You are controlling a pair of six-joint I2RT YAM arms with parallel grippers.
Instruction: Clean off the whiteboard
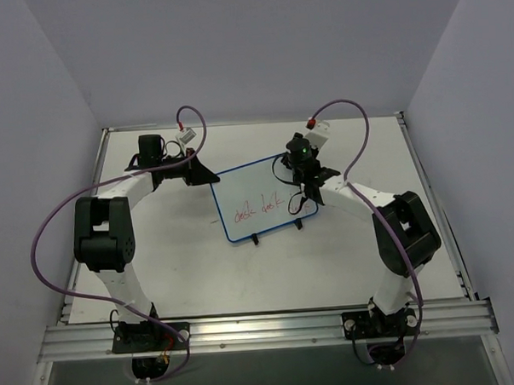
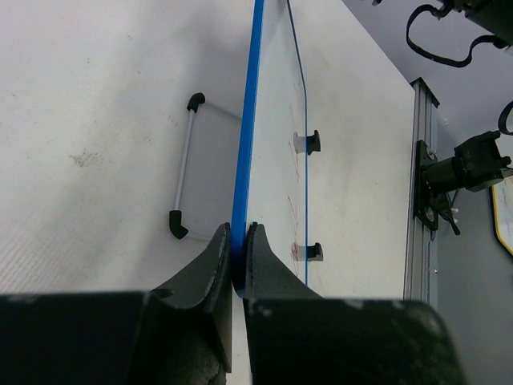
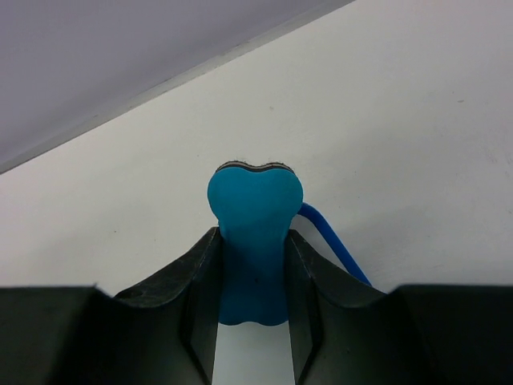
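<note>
The whiteboard (image 1: 262, 201), white with a thin blue frame, two black feet and red handwriting, stands tilted at the table's middle. My left gripper (image 1: 207, 174) is shut on its upper left corner; in the left wrist view the jaws (image 2: 238, 241) pinch the blue frame (image 2: 247, 144) edge-on. My right gripper (image 1: 306, 190) is shut on the small blue bone-shaped eraser (image 3: 254, 241) and holds it at the board's right edge. In the right wrist view a bit of blue frame (image 3: 333, 241) shows just right of the eraser.
A grey rod with black ends (image 2: 183, 167), the board's rear stand, rests on the table behind it. An aluminium rail (image 1: 263, 327) runs along the near edge. White walls enclose the table. Purple cables (image 1: 54, 227) loop from both arms.
</note>
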